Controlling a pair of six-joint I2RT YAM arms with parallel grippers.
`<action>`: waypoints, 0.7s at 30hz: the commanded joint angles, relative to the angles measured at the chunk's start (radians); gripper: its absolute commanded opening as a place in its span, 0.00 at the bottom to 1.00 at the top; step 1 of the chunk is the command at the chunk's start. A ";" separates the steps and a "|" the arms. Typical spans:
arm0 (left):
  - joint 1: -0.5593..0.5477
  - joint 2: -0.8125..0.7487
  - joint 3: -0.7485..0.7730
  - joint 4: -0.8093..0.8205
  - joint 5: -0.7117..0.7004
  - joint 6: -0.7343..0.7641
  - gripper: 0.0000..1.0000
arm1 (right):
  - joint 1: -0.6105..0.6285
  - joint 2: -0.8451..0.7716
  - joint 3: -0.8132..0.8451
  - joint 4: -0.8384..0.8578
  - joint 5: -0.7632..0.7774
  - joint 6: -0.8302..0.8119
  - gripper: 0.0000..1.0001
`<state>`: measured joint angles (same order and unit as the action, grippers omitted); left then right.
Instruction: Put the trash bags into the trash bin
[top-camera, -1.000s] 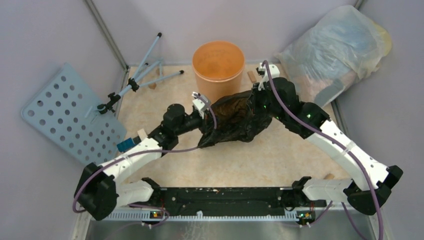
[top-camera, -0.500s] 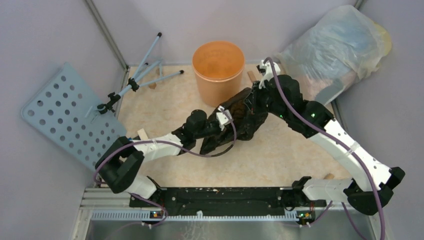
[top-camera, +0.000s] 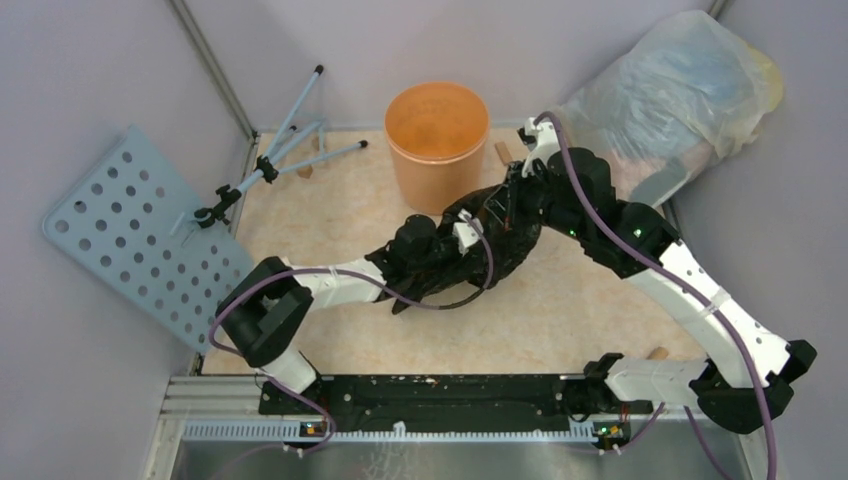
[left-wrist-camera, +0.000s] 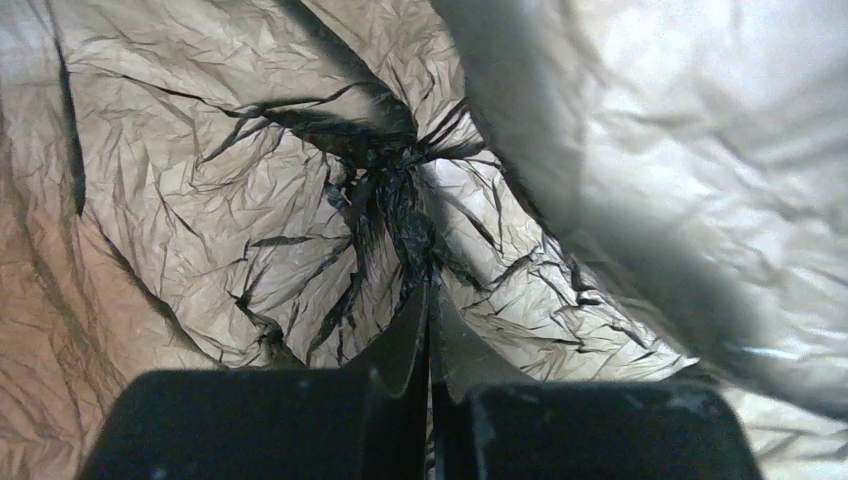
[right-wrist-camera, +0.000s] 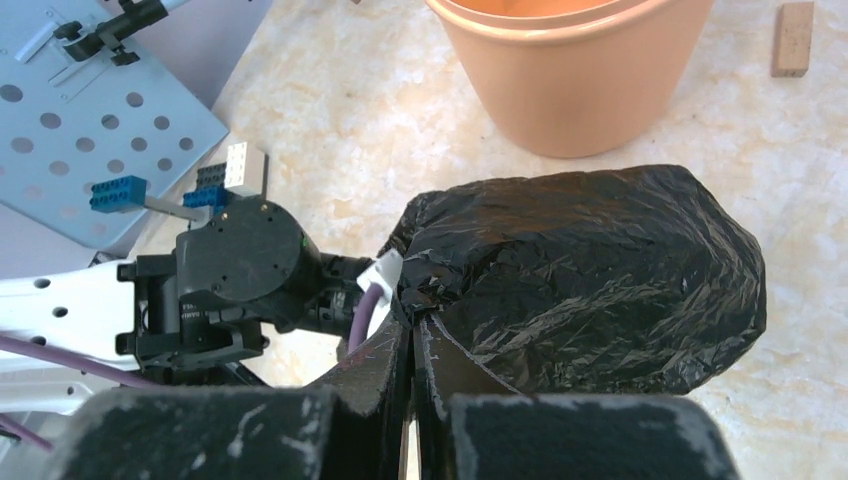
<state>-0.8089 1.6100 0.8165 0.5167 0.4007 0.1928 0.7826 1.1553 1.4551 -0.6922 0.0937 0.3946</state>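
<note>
left end effector (left-wrist-camera: 430, 325) and right end effector (right-wrist-camera: 412, 335) are both clamped on the black bag (right-wrist-camera: 590, 270) near the orange bin (right-wrist-camera: 570, 85).

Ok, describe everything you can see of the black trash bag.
The black trash bag is thin, glossy, crinkled plastic, puffed into a rounded bundle just in front of the orange bucket, outside it. The right gripper is shut on its gathered edge. The left gripper reaches inside the bag, shut on a puckered knot of film; from within, the film looks translucent grey-brown with light coming through. Whether its underside rests on the table cannot be told.
</note>
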 joint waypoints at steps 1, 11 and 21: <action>-0.053 -0.004 0.034 0.005 -0.048 0.057 0.00 | 0.004 -0.034 0.047 -0.001 -0.002 0.004 0.00; -0.112 -0.154 -0.118 0.130 -0.247 0.107 0.00 | 0.004 -0.048 0.029 -0.013 0.045 -0.015 0.00; -0.178 -0.144 -0.072 -0.047 -0.221 0.183 0.00 | 0.003 -0.064 0.024 -0.016 0.047 -0.020 0.00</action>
<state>-0.9672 1.4712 0.7013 0.5198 0.1566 0.3332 0.7826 1.1248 1.4551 -0.7120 0.1230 0.3870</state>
